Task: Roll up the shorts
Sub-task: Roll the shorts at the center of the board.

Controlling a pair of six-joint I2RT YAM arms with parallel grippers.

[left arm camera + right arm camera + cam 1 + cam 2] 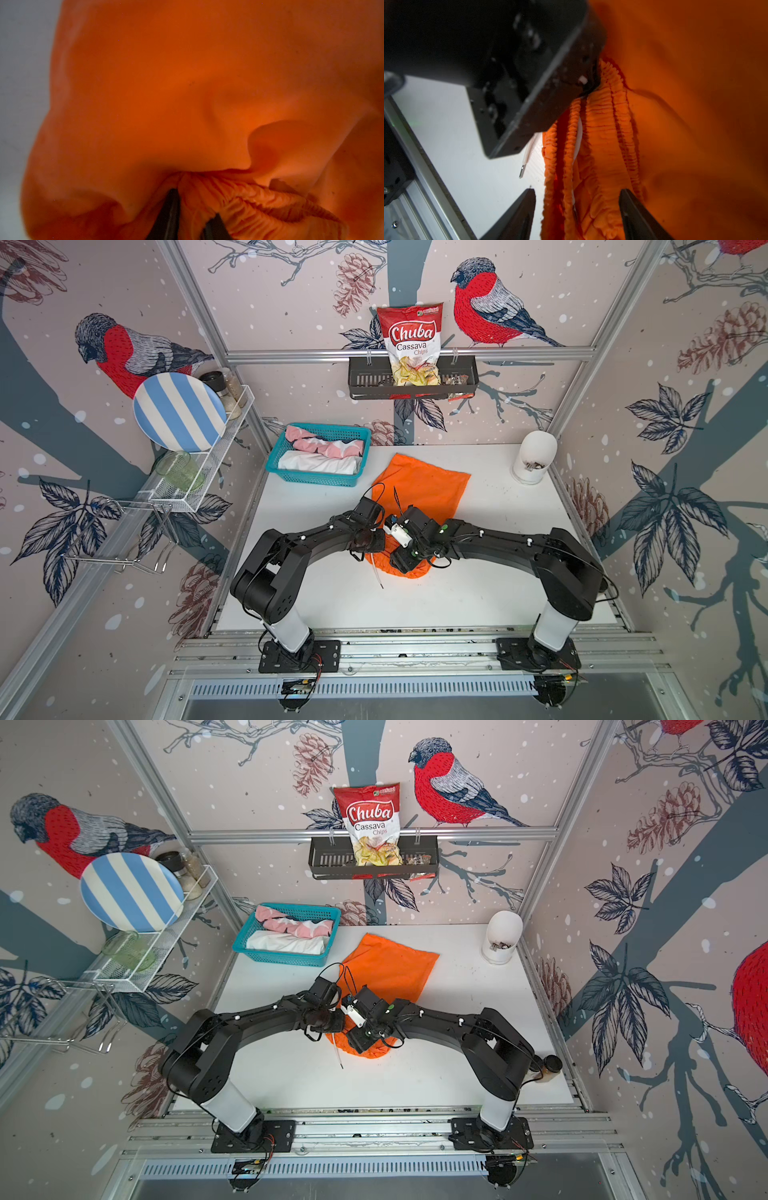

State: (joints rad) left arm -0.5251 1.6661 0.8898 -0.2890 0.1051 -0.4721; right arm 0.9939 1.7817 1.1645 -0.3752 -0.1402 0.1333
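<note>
Now L gripper [194, 205] pinches orange shorts' [419, 485] waistband [602, 128] edge, R gripper [577, 190] gapes astride it, white table [456, 135] alongside.

We look down from high above the robot's front edge in both top views, taking in the whole tabletop [457, 597] up to the back wall. The two sit side by side and share almost everything. Our left wrist view is pressed close over the orange shorts [187, 83], which fill it, blurred. Our right wrist view, also near, looks past the right gripper [577, 191] onto those same shorts.
</note>
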